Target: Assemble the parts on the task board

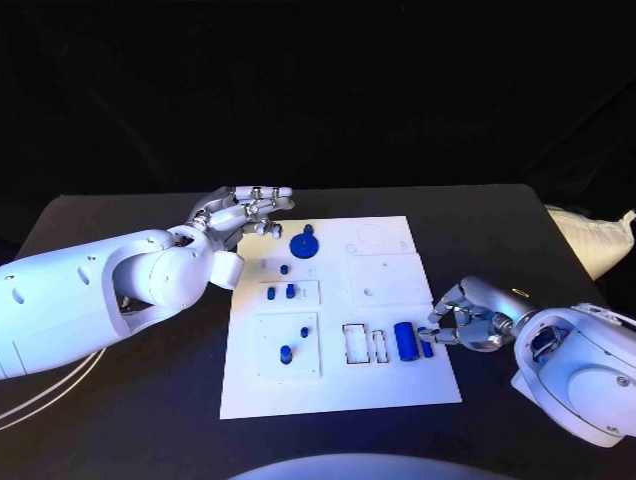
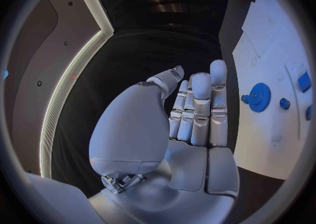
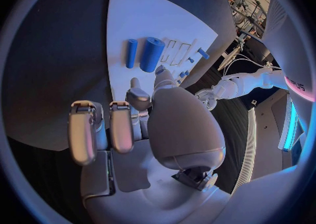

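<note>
White task board [image 1: 333, 385] on black tabletop [image 1: 102, 225]; pale sack [image 1: 595, 238] beyond the tabletop's edge. Left hand [image 1: 242, 213] fingers apart, right hand [image 1: 465, 322] fingers loosely curled; both empty.

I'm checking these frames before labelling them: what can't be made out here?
- Head view: whether the right hand touches the thin blue cylinder; its fingers hide the contact.
- Head view: small parts on the task board are too small to identify.
- Left wrist view: left hand hides the board's near edge.
</note>
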Motion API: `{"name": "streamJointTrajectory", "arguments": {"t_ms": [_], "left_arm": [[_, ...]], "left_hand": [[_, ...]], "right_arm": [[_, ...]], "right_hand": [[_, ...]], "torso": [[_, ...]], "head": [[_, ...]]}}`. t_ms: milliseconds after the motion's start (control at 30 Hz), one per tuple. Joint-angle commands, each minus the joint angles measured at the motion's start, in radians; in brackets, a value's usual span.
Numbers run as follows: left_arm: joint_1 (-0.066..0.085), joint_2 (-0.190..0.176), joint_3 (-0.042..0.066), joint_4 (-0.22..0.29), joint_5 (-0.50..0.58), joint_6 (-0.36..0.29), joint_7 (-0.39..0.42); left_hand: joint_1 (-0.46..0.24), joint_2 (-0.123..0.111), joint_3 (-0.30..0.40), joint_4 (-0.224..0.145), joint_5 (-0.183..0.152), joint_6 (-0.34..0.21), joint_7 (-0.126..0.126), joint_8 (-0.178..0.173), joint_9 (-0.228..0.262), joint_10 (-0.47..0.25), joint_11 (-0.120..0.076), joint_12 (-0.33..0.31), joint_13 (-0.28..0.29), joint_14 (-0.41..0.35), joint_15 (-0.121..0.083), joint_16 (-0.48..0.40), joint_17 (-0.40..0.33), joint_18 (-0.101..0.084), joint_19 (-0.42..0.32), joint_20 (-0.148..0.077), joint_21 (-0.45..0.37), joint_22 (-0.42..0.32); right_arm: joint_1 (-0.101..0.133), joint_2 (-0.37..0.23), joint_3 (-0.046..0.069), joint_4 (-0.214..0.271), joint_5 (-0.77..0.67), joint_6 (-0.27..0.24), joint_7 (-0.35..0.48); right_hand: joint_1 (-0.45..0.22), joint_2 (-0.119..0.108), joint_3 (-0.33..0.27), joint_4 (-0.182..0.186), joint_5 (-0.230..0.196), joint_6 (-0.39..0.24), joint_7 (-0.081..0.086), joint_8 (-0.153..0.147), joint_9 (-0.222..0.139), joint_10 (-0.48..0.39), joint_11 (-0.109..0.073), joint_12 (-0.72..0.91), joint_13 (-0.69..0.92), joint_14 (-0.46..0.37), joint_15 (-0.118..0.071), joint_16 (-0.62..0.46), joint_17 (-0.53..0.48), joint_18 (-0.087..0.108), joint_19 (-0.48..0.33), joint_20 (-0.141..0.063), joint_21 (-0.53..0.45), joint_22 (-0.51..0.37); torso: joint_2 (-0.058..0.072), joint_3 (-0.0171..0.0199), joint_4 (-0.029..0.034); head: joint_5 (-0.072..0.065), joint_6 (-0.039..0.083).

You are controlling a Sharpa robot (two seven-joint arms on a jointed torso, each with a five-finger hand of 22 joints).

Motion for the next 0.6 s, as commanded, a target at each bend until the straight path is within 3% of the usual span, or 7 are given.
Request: {"name": "streamJointTrajectory", "arguments": {"t_ms": [33,300,600], "left_arm": [[-0.001,0.002,0.000,0.003,-0.004,0.020,0.003],[-0.001,0.002,0.000,0.004,-0.004,0.020,0.002],[-0.001,0.002,0.000,0.005,-0.004,0.021,0.001]], "left_hand": [[-0.003,0.010,0.000,-0.005,0.001,-0.007,0.000,0.005,-0.001,-0.006,0.001,0.004,-0.001,-0.003,0.007,0.006,-0.001,0.019,0.000,0.007,-0.005,-0.002],[-0.004,0.011,0.000,-0.005,0.001,-0.008,0.000,0.005,-0.001,-0.007,0.001,0.005,-0.001,-0.003,0.007,0.006,0.000,0.019,0.000,0.008,-0.005,-0.002],[-0.003,0.012,0.001,-0.006,0.001,-0.009,0.000,0.006,0.000,-0.008,0.001,0.006,-0.001,-0.004,0.007,0.006,-0.001,0.019,0.000,0.008,-0.006,-0.002]], "right_arm": [[-0.006,0.020,0.000,-0.008,-0.037,0.038,-0.060],[-0.015,0.070,-0.001,-0.028,-0.042,0.052,-0.071],[-0.022,0.102,-0.001,-0.049,-0.053,0.075,-0.081]], "right_hand": [[-0.018,0.002,-0.010,0.002,-0.005,-0.006,0.001,0.007,0.004,0.011,0.001,0.025,0.032,0.059,0.000,0.008,0.009,-0.008,0.011,-0.001,0.007,0.130],[-0.029,0.010,-0.022,0.001,0.000,-0.001,-0.002,0.021,0.017,0.042,-0.001,0.107,0.129,0.066,-0.001,0.030,0.049,-0.013,0.024,-0.001,0.022,0.150],[-0.036,0.014,-0.027,0.002,0.000,0.001,-0.004,0.028,0.025,0.049,-0.002,0.127,0.155,0.067,-0.002,0.036,0.061,-0.015,0.029,-0.001,0.027,0.157]], "torso": [[0.001,-0.0008,0.0017],[0.001,-0.0002,-0.0019],[0.000,-0.0009,0.0003]], "head": [[0.002,0.001],[0.007,-0.005],[0.009,-0.009]]}}
